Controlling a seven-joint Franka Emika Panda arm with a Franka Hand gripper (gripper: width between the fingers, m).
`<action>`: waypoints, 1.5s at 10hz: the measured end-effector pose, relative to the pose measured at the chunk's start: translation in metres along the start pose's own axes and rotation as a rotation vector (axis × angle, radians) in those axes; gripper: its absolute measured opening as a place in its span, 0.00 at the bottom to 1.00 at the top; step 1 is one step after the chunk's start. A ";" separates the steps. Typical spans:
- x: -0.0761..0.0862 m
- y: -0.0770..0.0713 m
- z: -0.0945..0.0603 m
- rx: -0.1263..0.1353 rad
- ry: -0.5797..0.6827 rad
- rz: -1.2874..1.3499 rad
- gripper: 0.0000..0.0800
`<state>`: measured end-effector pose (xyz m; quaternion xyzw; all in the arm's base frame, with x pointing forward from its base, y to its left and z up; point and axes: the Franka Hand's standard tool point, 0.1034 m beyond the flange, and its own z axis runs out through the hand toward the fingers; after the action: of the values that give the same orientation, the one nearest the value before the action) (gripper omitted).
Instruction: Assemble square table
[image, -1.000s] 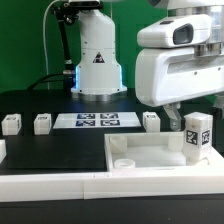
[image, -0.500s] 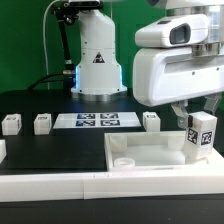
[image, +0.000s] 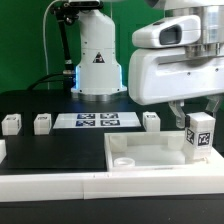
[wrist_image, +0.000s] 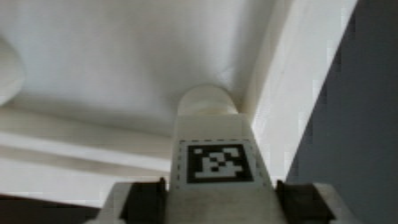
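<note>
Square table slab (image: 150, 152) is lying flat on the black surface (image: 50, 150) at the front, sockets up. The one corner socket (image: 122, 160) I can make out is empty.

Pincer (image: 198, 122) is clenched on one leg post (image: 198, 137). In the wrist view the fingers (wrist_image: 139, 205) sit tight on both sides of it, tag facing the camera. The post is upright over the slab's corner on the exterior view's right. Its lower end stands in the socket there.

So I'd call this leg number one: grabbed, already standing in its socket. Next move probably needs it twisted further into that socket. Spare leg posts (image: 42, 123) wait beside the marker board (image: 97, 121).
</note>
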<state>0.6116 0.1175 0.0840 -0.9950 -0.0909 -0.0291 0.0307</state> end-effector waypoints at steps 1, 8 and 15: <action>-0.002 0.000 0.000 0.004 0.019 0.140 0.37; -0.001 -0.003 0.001 0.036 0.043 0.819 0.37; -0.003 -0.009 0.003 0.065 0.022 1.113 0.37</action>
<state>0.6076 0.1257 0.0815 -0.8910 0.4478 -0.0161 0.0729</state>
